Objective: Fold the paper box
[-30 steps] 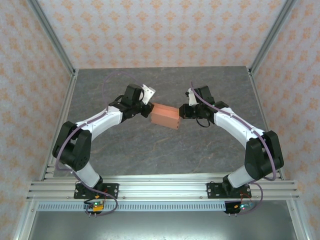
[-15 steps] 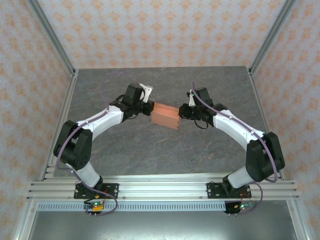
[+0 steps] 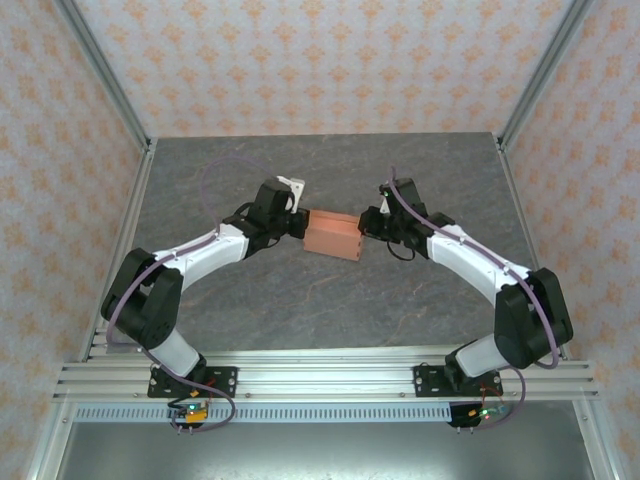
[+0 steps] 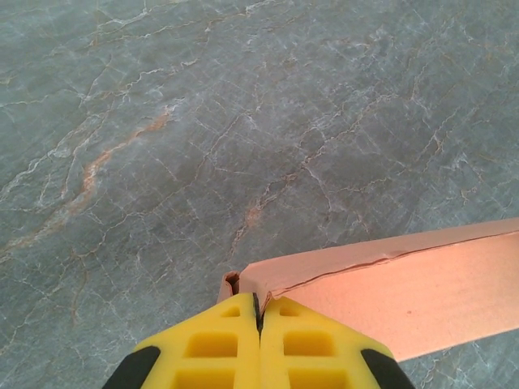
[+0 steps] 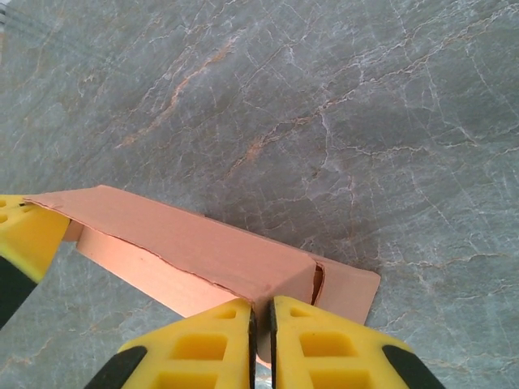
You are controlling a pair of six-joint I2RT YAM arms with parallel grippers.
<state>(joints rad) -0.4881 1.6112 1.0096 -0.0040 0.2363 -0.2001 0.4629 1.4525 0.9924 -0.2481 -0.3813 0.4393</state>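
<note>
Grey marbled table (image 3: 250, 300), with bare surface all round the centre and its edges well apart from the work. The paper box (image 3: 332, 234) is mid-frame in the top view, just above centre. Its long axis runs left-right, dipping slightly to the right. Can't tell if it rests on the table or hangs just above it.

The left gripper (image 3: 298, 224) is at its left end and the right gripper (image 3: 367, 224) at its right end. Both are equally near and face each other along that axis.

Left wrist view: left gripper (image 4: 258, 301) fingers pressed together, pinching thin card at the box (image 4: 405, 296) corner. The box runs off lower right.

Right wrist view: right gripper (image 5: 261, 312) nearly together, clamped on the end wall. The box (image 5: 186, 239) stretches to the frame's left edge.

A small end flap (image 5: 349, 292) pokes out flat, lower right. It likely needs tucking next, pushing along the axis.
</note>
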